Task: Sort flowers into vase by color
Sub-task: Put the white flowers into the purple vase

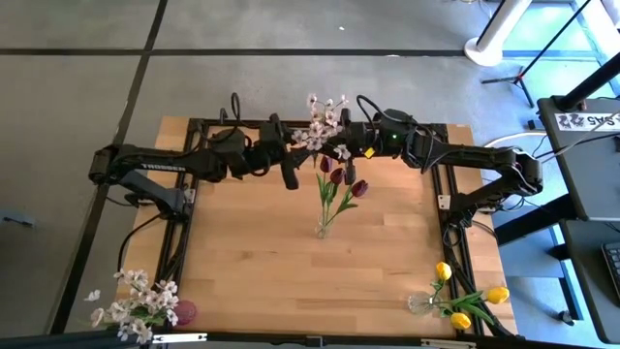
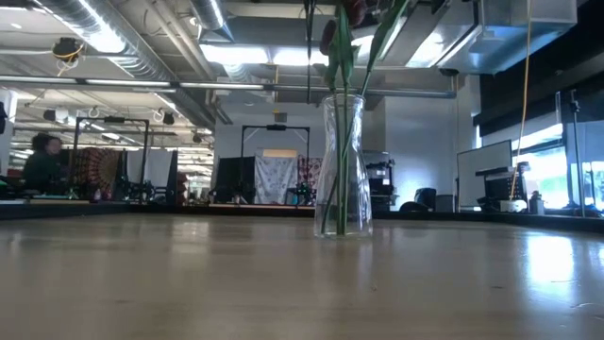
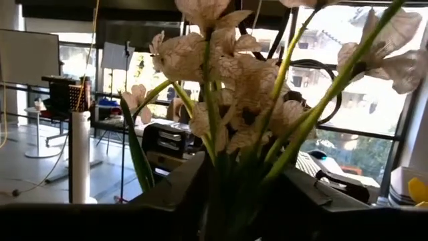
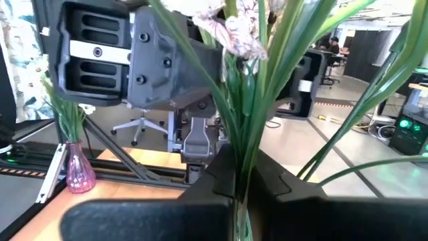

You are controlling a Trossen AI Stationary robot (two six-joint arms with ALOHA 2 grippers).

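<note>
At twelve o'clock over the table [image 1: 242,252], white-pink spray [image 1: 325,121] pinched shut in right gripper [image 1: 341,136], likely for handover. Left gripper [image 1: 289,155] just beside, part-open around stems, grip unclear

Overhead, I see the counter [image 1: 252,252] evenly lit. Low view: ceiling lamps glare, counter foreground blurred. Left wrist: windows backlight the white blossoms [image 3: 227,73], nearest stems soft.

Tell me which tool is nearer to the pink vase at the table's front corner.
Left. The left tool is at the back middle, on the pink vase's side of the white-pink spray that the right tool holds. Both are far from it.
</note>
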